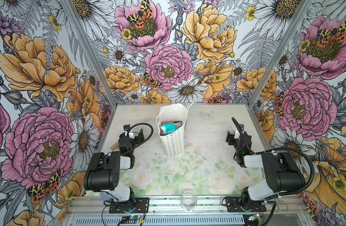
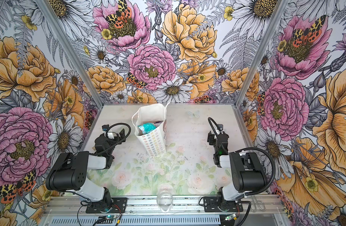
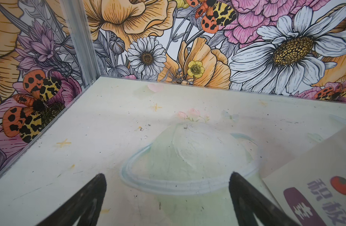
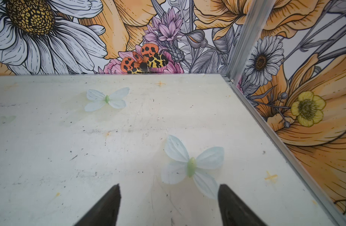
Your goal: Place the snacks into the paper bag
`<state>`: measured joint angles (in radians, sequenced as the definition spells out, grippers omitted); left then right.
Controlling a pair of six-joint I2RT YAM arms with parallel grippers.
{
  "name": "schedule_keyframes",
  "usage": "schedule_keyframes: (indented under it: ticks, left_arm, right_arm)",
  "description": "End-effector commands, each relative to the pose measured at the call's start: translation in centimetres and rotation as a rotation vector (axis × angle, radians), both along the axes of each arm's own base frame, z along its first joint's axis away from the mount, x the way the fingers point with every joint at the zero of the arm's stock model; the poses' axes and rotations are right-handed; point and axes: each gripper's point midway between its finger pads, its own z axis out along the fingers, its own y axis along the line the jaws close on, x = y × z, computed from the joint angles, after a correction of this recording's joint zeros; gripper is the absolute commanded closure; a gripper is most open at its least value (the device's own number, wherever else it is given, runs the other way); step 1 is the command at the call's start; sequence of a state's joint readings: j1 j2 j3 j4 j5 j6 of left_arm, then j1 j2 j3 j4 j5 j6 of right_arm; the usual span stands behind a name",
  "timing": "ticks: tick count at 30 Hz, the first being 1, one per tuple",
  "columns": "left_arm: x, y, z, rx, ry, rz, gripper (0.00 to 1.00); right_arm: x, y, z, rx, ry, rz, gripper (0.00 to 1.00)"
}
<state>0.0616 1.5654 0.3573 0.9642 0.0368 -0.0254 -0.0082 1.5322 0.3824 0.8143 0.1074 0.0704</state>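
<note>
Left fingers (image 3: 86, 201), right fingers (image 4: 234, 207) spread (empty); snacks (image 1: 168, 126) inside paper bag (image 1: 175, 144).

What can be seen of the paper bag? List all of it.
The paper bag is tall, of white paper, with rows of small coloured flower rings printed on its near face and thin white cord handles at the rim. It stands upright on the table, left of the middle and towards the back, with its mouth open. Inside, a teal packet lies on top and a purple packet shows behind it. Nothing but the table and its contents is seen touching it.
</note>
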Motion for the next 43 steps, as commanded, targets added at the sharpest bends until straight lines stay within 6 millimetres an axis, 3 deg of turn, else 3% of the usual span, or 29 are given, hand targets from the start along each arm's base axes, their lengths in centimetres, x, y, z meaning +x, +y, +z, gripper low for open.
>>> schedule_keyframes:
  ticks: [1,14,43]
  left_arm:
    - [0.30,0.02,0.83,0.015,-0.020,0.010,0.01]
    - [0.47,-0.90,0.78,0.030,-0.012,-0.036,0.02]
    - [0.46,-0.84,0.74,0.030,-0.011,-0.035,0.01]
  right_arm:
    - [0.73,-0.15,1.41,0.008,-0.053,0.001,0.00]
    - [0.71,-0.13,1.36,0.008,-0.052,0.002,0.00]
    - [0.69,-0.16,1.37,0.008,-0.053,0.001,0.00]
